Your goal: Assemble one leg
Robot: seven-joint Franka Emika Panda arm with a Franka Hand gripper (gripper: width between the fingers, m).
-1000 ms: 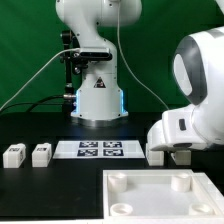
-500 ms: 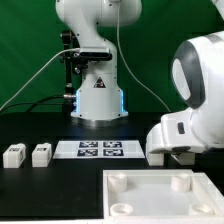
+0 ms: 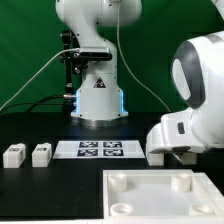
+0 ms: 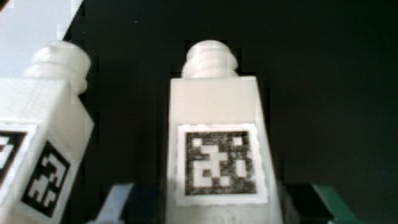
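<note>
In the wrist view a white leg (image 4: 217, 130) with a black-and-white tag and a rounded peg at its far end lies on the black table between my fingers (image 4: 125, 203). My gripper (image 4: 221, 208) is closed on the leg. A second leg (image 4: 45, 130) lies right beside it. In the exterior view my hand (image 3: 172, 135) hangs low over these two legs (image 3: 157, 155) at the right and hides the fingers. Two more legs (image 3: 14, 154) lie at the exterior view's left.
The marker board (image 3: 100, 149) lies in the middle of the table. The large white tray-like piece with round corner sockets (image 3: 150, 205) sits at the front right, just in front of my hand. The arm's base (image 3: 97, 95) stands at the back.
My hand has shifted very slightly over the right-hand legs. A leg was taken hold of and shifted slightly to the right.
</note>
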